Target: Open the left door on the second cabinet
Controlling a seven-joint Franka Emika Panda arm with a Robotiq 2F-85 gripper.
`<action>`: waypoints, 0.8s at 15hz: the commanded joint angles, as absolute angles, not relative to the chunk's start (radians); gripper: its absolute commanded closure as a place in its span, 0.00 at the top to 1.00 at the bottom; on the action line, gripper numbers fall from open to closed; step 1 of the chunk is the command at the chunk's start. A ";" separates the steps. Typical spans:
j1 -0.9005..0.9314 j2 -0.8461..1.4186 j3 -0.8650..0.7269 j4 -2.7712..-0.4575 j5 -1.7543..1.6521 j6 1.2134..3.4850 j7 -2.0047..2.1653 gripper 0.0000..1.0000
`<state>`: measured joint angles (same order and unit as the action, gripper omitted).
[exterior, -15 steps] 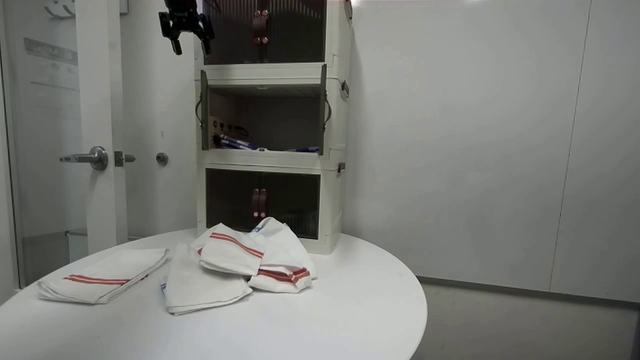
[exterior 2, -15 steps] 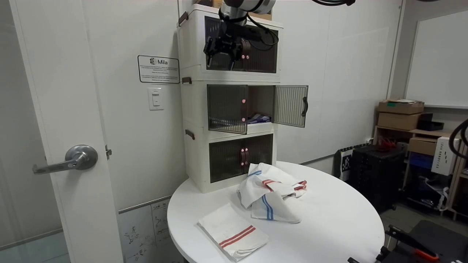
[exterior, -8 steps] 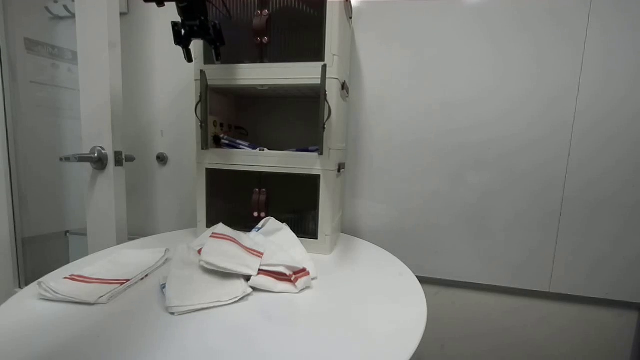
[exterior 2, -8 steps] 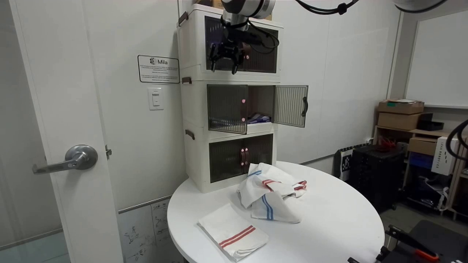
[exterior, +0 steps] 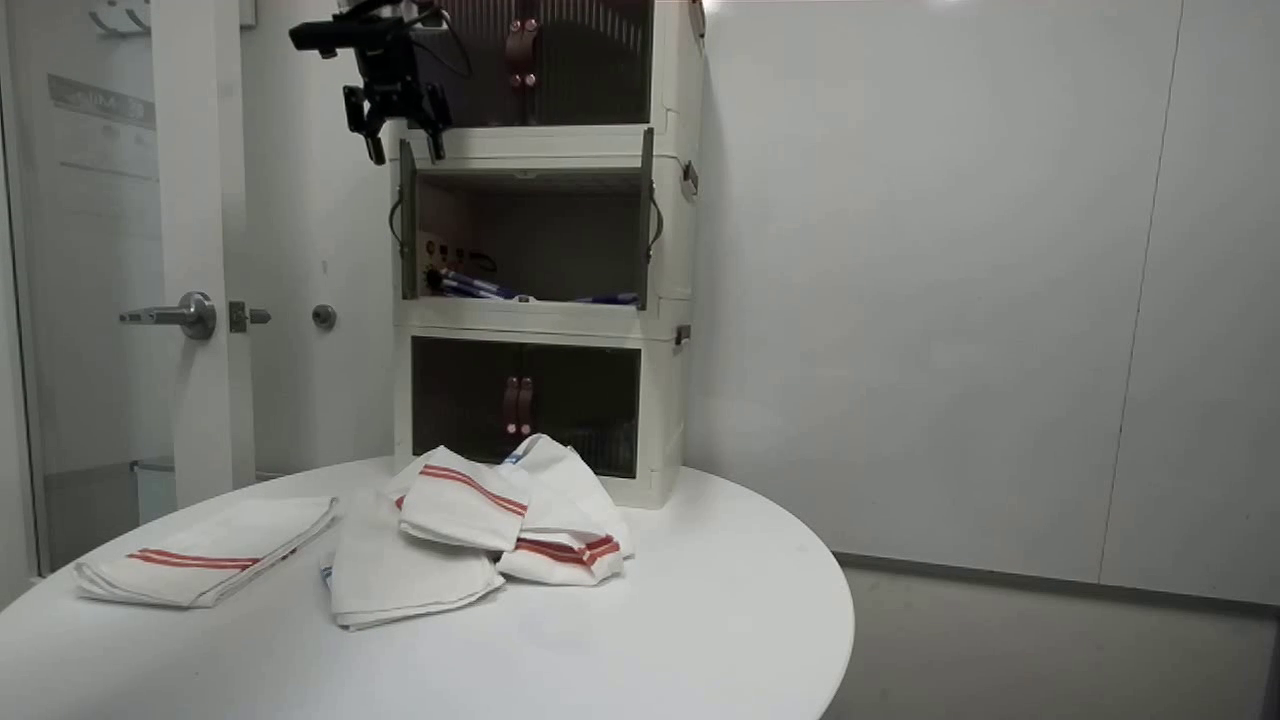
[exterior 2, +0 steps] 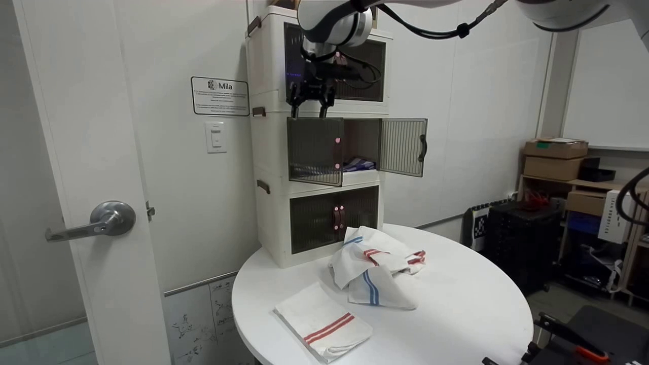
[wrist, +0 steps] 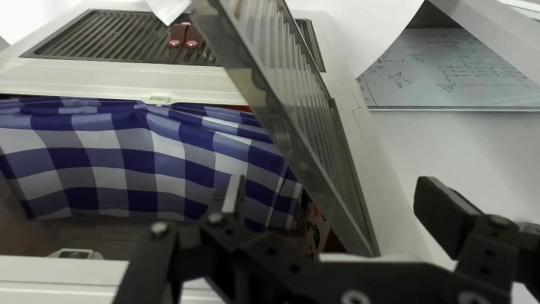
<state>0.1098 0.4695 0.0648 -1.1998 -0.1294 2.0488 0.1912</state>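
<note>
The second cabinet (exterior: 550, 315) is the middle unit of the stack, pale-framed and dark inside. Its left door (exterior 2: 314, 149), a grey see-through ribbed panel, stands swung outward, seen edge-on in an exterior view. From above, my gripper (exterior: 407, 155) reaches down to that door's top edge, its fingers wide apart. In the wrist view the door pane (wrist: 295, 84) slants through the space between the fingers of the gripper (wrist: 333, 185). Nothing is gripped; whether a finger touches the door I cannot tell.
The right-hand door (exterior 2: 404, 147) is also swung out. Blue checked cloth (wrist: 126, 160) lies inside the cabinet. Similar units sit above and below, doors closed. White striped towels (exterior: 470, 500) rest on the round table (exterior: 720, 620). A room door with a lever handle (exterior 2: 111, 219) stands beside.
My gripper has come down from in front of the top cabinet to the left door's top edge, shifting slightly right in an exterior view. Its fingers stayed apart; the cabinet doors have not moved.
</note>
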 commanded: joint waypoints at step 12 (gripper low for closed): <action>0.139 0.467 0.087 -1.230 -0.137 1.963 0.027 1.00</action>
